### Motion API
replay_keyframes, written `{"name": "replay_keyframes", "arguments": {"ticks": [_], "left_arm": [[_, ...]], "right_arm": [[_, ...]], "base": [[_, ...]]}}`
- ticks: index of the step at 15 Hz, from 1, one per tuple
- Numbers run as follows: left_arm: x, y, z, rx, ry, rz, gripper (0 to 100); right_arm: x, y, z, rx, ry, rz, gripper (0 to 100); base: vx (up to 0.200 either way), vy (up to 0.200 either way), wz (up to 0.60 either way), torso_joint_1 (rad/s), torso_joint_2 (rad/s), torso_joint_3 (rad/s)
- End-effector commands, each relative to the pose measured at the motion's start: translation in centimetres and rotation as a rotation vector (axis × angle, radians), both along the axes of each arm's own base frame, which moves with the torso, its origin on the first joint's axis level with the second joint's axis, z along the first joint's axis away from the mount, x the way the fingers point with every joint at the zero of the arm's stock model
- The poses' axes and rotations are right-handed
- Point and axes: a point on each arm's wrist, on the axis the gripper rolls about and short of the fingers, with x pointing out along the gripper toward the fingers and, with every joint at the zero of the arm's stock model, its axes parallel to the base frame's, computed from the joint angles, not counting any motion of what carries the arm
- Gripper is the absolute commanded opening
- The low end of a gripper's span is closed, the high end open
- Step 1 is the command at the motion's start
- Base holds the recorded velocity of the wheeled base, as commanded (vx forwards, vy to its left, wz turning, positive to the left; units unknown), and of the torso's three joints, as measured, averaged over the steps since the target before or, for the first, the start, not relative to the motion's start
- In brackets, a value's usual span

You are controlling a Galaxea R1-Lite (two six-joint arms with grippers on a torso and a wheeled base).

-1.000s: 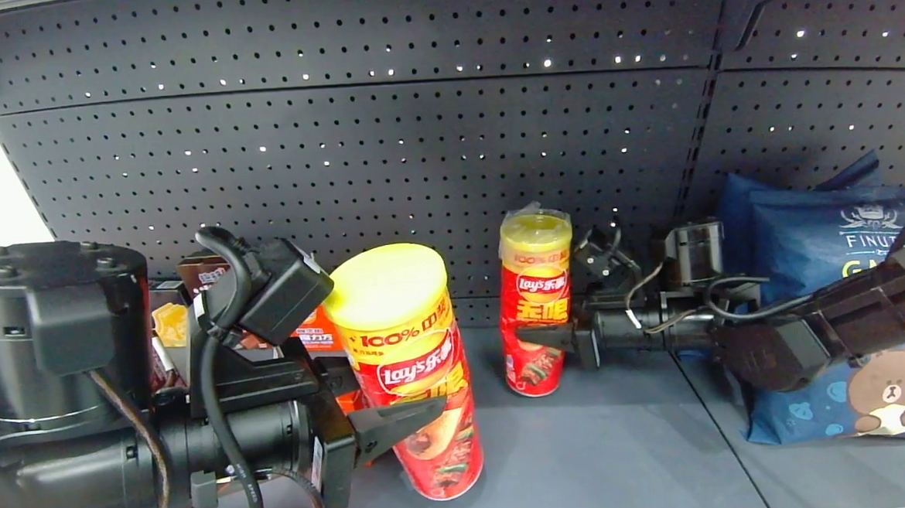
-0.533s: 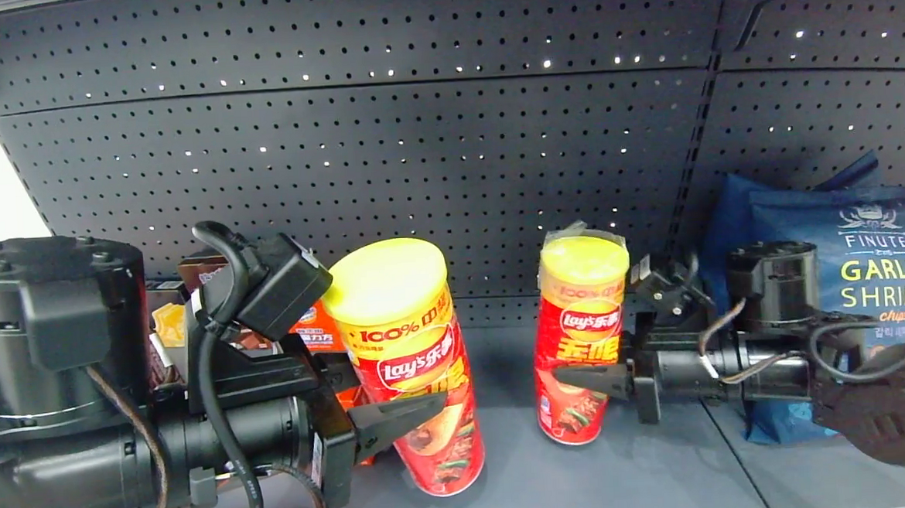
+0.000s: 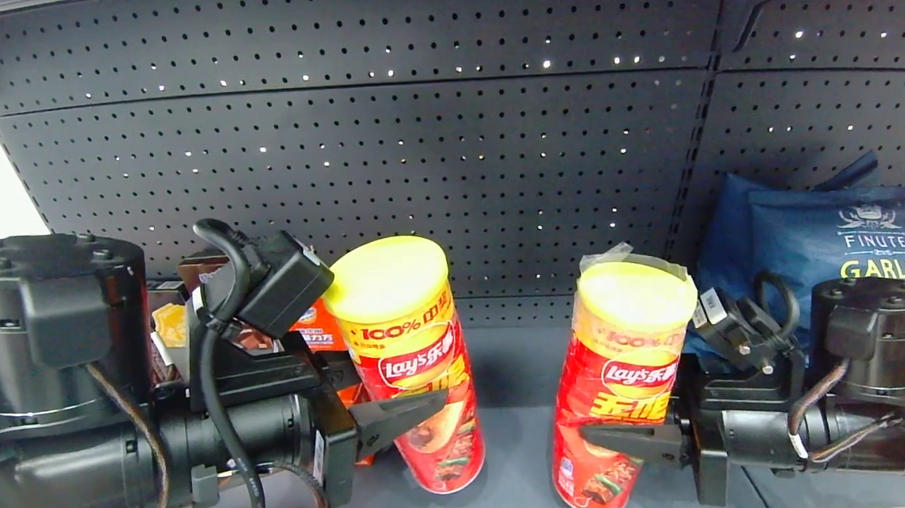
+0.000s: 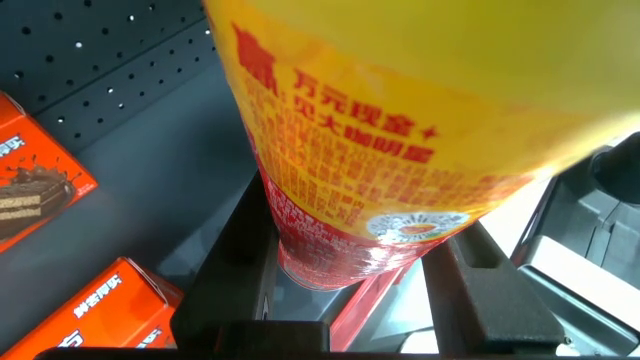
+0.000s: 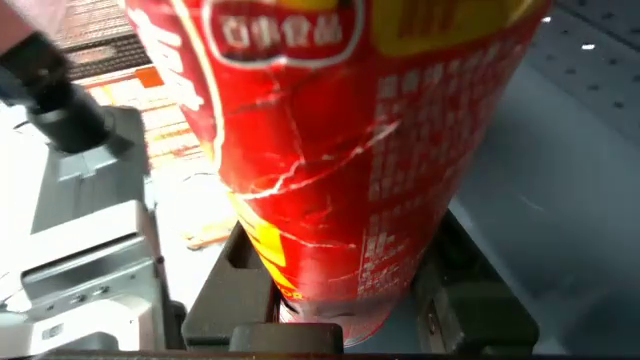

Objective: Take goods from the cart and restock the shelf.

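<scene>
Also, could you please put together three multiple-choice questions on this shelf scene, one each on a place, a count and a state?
1. Where is the blue bag?
A) on the robot's right of both chip cans
B) between the cans
C) on the robot's left of both

2. How many yellow-lidded chip cans are there?
A) one
B) two
C) three

3. The right gripper is:
A) open and empty
B) shut on a chip can
C) shut on the bag

Key: 1 A, the bag lies beyond the right can. 2 B, only the left can and the right can. 3 B, it clamps the right can from both sides in the right wrist view.
</scene>
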Motion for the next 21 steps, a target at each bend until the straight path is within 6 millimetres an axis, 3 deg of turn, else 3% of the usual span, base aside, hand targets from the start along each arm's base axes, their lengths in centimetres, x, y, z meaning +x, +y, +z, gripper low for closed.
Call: {"name": "replay_keyframes", "arguments": {"ticks": [1,11,16,21], "left_arm": [[0.1,0.0,-0.1,0.003,0.004,0.003,0],[0.2,0.0,-0.2,0.008,0.008,0.006,0],[0.1,0.0,-0.5,0.011,0.015,0.006,0],[0.1,0.1,-0.5,0.012,0.017,0.006,0]], "right_arm": [[-0.3,0.2,-0.1,-0.002,0.002,0.012,0],[2.1,1.6,-2.6,-0.026,0.026,0.011,0],[3.6,2.3,-2.9,-0.03,0.023,-0.011,0],[3.7,2.3,-3.3,-0.039,0.016,-0.012,0]], "base": [[0.0,0.0,0.0,0.0,0.0,0.0],[0.0,0.0,0.0,0.0,0.0,0.0],[0.0,0.0,0.0,0.0,0.0,0.0],[0.0,0.0,0.0,0.0,0.0,0.0]]}}
